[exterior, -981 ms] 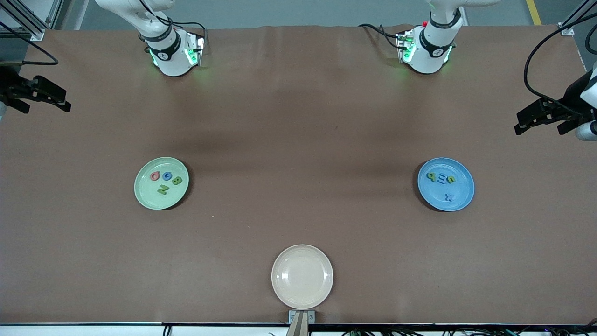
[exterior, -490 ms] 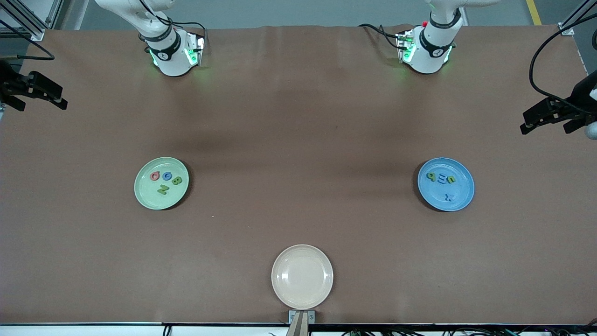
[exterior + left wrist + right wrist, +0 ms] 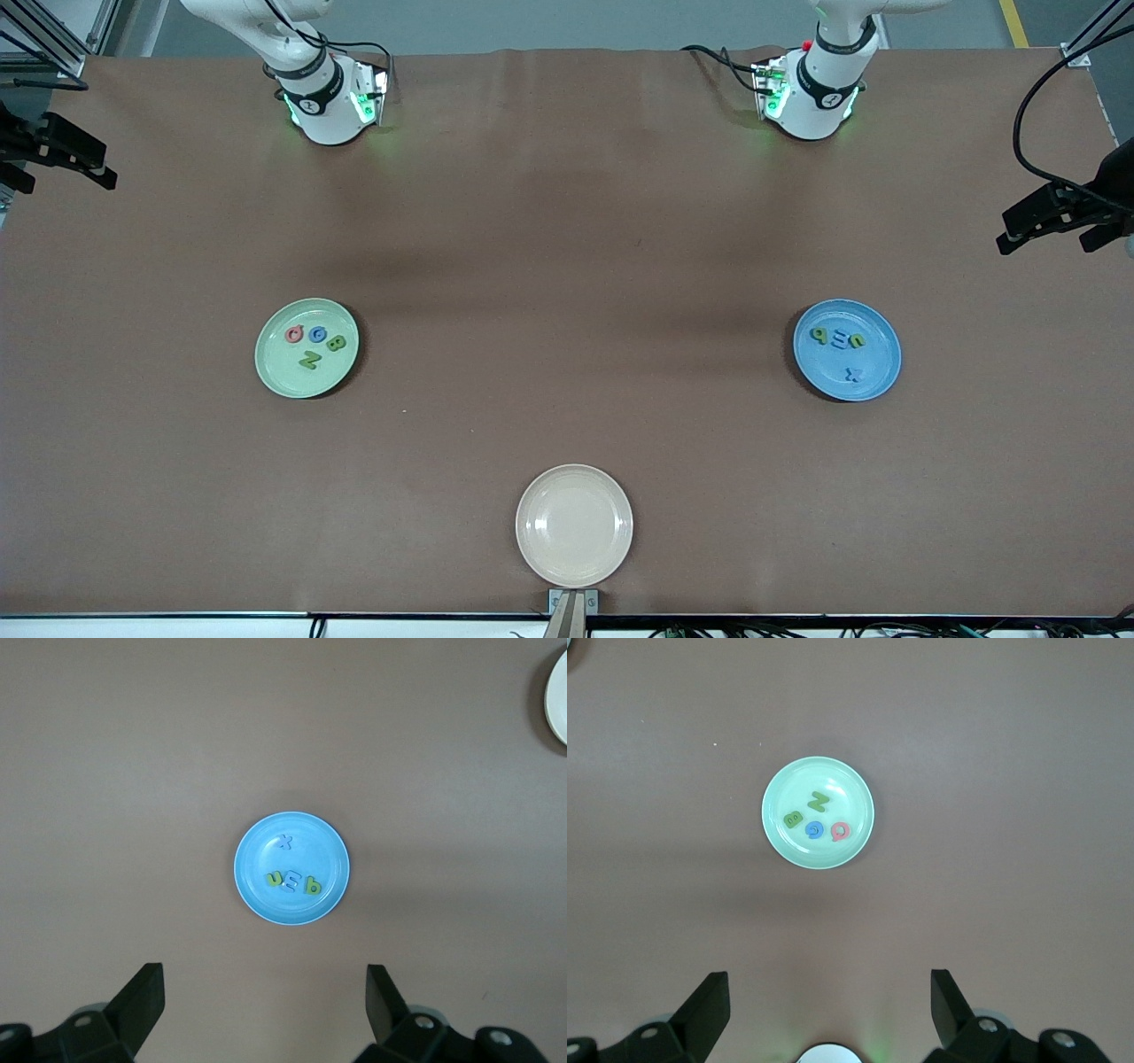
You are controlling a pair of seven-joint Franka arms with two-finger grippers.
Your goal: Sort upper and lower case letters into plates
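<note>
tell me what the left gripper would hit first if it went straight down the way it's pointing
Probably bare table, not a plate. The left gripper points down with fingers open, and the blue plate holding the lowercase letters sits ahead of the fingertips, though depth is hard to judge.

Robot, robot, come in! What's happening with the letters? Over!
Left gripper and right gripper open, empty, high over table. Four letters in green plate, four in blue plate. Nothing in the way.

Letters (image 3: 314,341) in plates (image 3: 276,370) — well apart
</note>
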